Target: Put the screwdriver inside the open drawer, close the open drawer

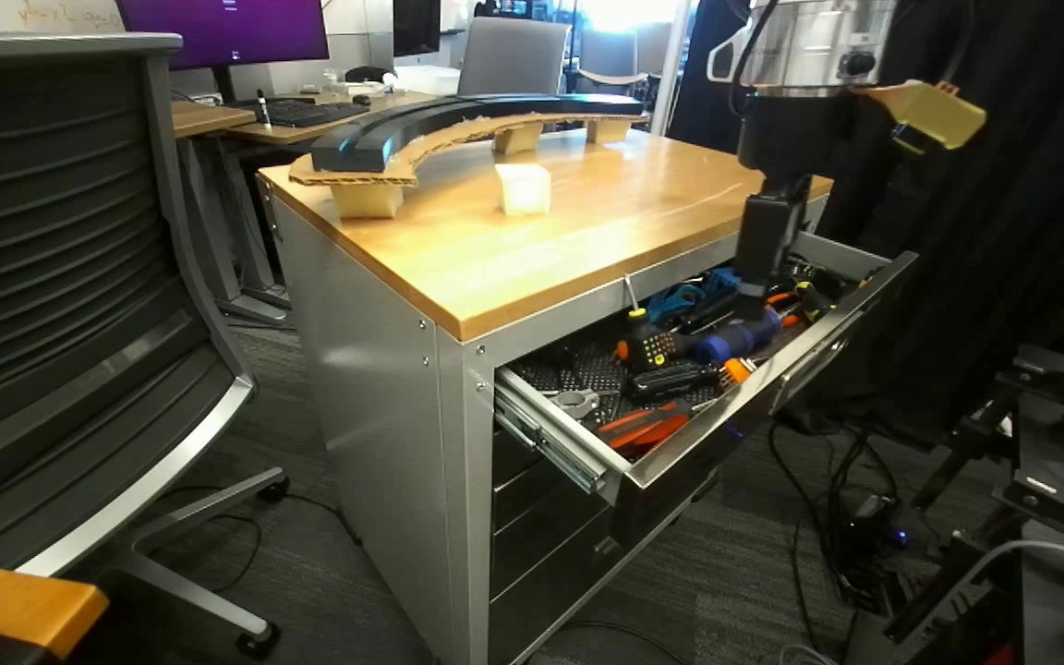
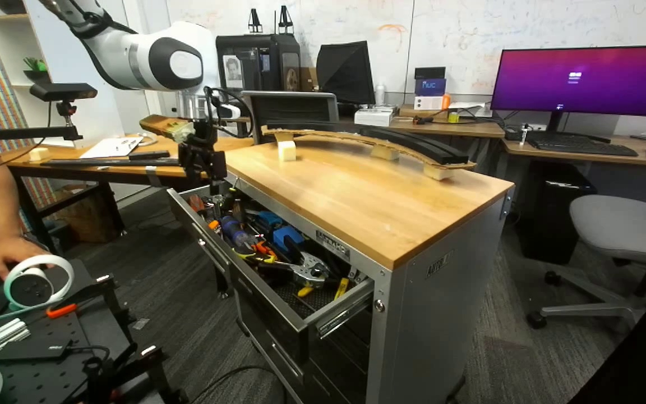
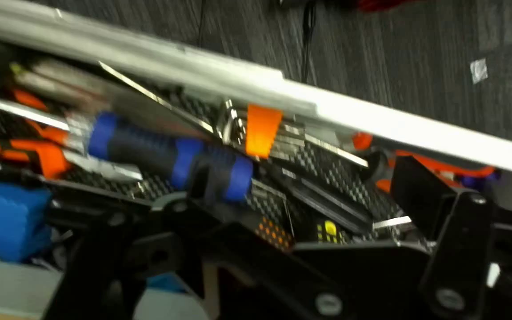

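Wrist view aside, which labels can be read?

In an exterior view, a box (image 2: 429, 88) marked NUC. On the front of the cabinet (image 2: 435, 325), a badge (image 2: 332, 243) beginning ULTRA, its ending soft; on the side, a label (image 2: 439, 265) beginning AUTO, the remainder unclear. Text on the purple screen (image 2: 609, 84) is too small to read.

And the screwdriver (image 3: 275, 233)?

Inside the pulled-out drawer (image 1: 768, 366), among other tools (image 1: 650, 423): a stubby dark handle dotted with orange, just beside the blue-banded handle (image 3: 187, 162) and partly covered by my fingers (image 3: 418, 195) in the wrist view. Its shaft I cannot make out.

State of the fingers?

Released: spread well apart above the tools. Whether one touches the blue-banded handle, I cannot tell.

What does each view add?

The wrist view shows the gap between my fingers, which both exterior views leave unclear. In an exterior view alone, a person's hand (image 2: 17, 252) at a white ring controller (image 2: 68, 270).
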